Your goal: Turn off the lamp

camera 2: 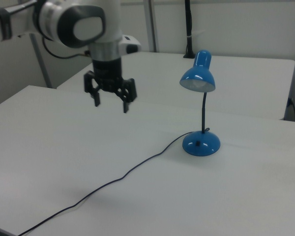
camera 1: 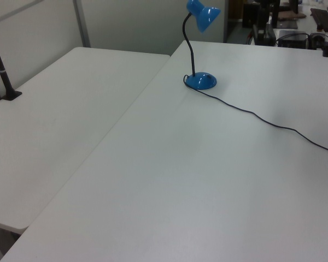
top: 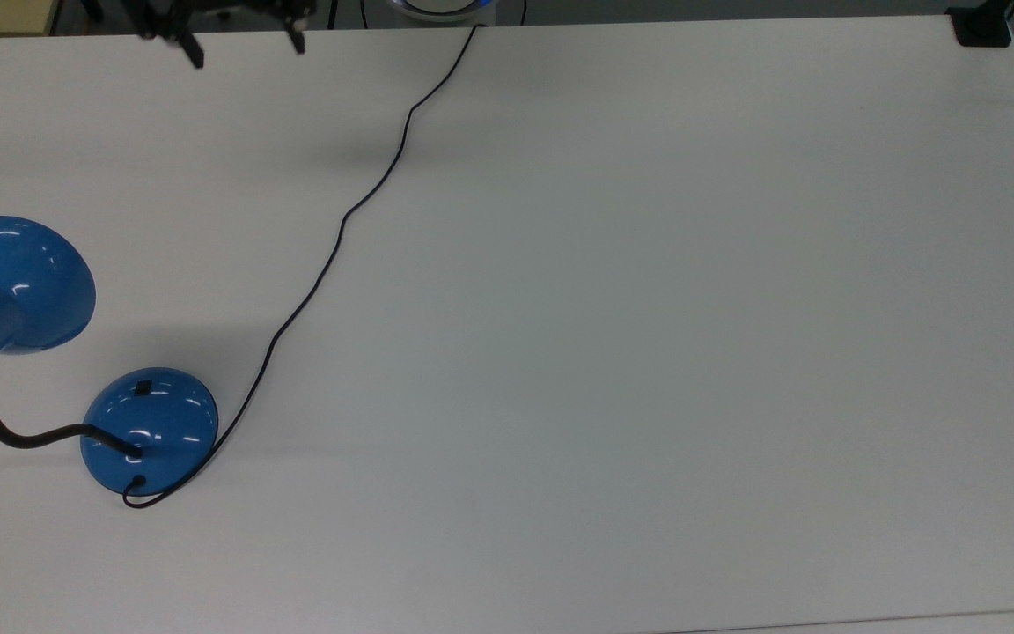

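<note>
Blue lamp [top: 148,429] standing at lower left of the top view on the white surface [top: 648,352], shade [camera 2: 198,78] unlit in the right view, cord [top: 331,246] trailing toward the upper edge. Pincer [camera 2: 110,104] hanging high at upper left of the right view, spread wide, holding nothing, well apart from the lamp.

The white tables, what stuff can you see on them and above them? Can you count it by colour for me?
Blue: 1, the lamp, with its black cord trailing across the table.
Black: at least 2, the gripper, hanging open above the table, away from the lamp, and the post on the other table's edge.
White: 2 tables; the other table is alongside.
Total: at least 5.
</note>
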`<state>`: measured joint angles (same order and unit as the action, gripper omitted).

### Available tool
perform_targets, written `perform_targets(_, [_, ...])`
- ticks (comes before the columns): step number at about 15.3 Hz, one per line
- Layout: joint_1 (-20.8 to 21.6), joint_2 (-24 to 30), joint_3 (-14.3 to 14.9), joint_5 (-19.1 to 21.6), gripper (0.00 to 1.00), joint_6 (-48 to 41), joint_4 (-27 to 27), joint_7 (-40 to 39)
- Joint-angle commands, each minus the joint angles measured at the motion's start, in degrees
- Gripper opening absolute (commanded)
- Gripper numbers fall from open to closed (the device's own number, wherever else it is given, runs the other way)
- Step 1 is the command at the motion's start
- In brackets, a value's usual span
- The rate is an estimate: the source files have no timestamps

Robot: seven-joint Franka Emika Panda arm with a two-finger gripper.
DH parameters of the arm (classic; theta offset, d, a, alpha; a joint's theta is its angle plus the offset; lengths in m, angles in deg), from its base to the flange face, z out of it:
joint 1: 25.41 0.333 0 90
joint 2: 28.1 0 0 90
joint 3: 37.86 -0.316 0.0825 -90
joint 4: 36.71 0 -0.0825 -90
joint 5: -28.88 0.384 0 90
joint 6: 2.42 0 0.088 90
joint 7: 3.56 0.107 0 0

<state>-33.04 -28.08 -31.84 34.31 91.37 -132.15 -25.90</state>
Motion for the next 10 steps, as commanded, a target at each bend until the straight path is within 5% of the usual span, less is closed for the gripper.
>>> perform_targets(1, [8.2,2.8,0.8,-1.2,1.0,-1.0,-2.5,8.4])
perform_targets(4, [11.6,2.4,0.8,-4.5,1.0,2.6,-2.5,16.4])
perform_targets(10, [11.3,1.6,0.8,-4.6,1.0,4.2,-1.3,16.8])
